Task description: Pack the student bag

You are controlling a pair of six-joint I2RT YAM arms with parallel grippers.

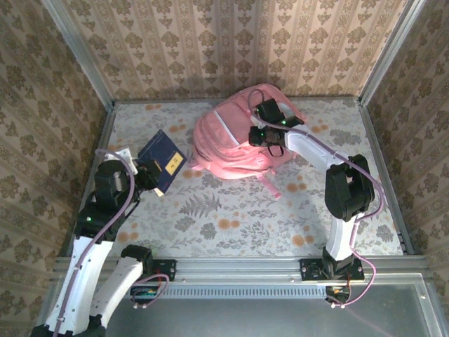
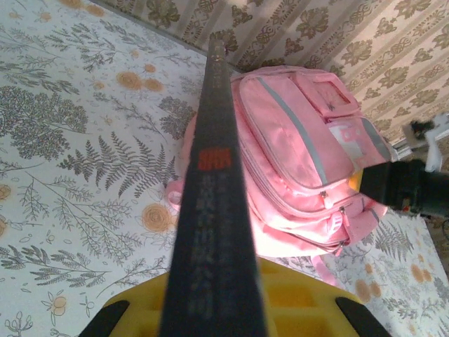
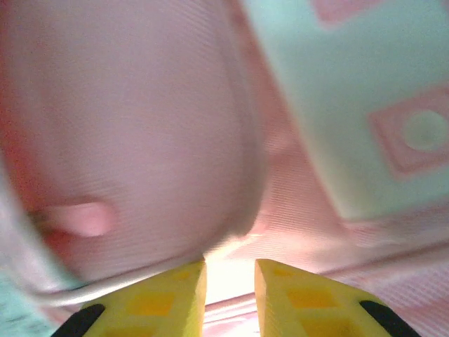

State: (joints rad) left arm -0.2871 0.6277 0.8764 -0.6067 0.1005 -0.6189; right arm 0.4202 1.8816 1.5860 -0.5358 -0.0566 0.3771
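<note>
Holding a dark blue book (image 1: 162,163) edge-on in my left jaws, which are closed on its lower end, I have it lifted off the worktop (image 1: 231,217), out to the left of the student bag (image 1: 235,140) and apart from it. The bag lies toward the far middle of the worktop with its front pockets facing up and its pink straps trailing toward the near side. My right jaws are over the middle of the bag's front and stand narrowly parted, with pink fabric close in front of them. I cannot tell whether any cloth sits between them.

As I judge it, the packing is at an early stage. The book is picked up and ready, but it is not yet in the bag. The front pocket zips look closed from my left wrist view, and I cannot make out an open mouth on the main compartment. What remains, I reckon, is to get an opening held wide at the bag's top, carry the book across, slide it inside and close the bag. No other items to pack are visible on the worktop.
</note>
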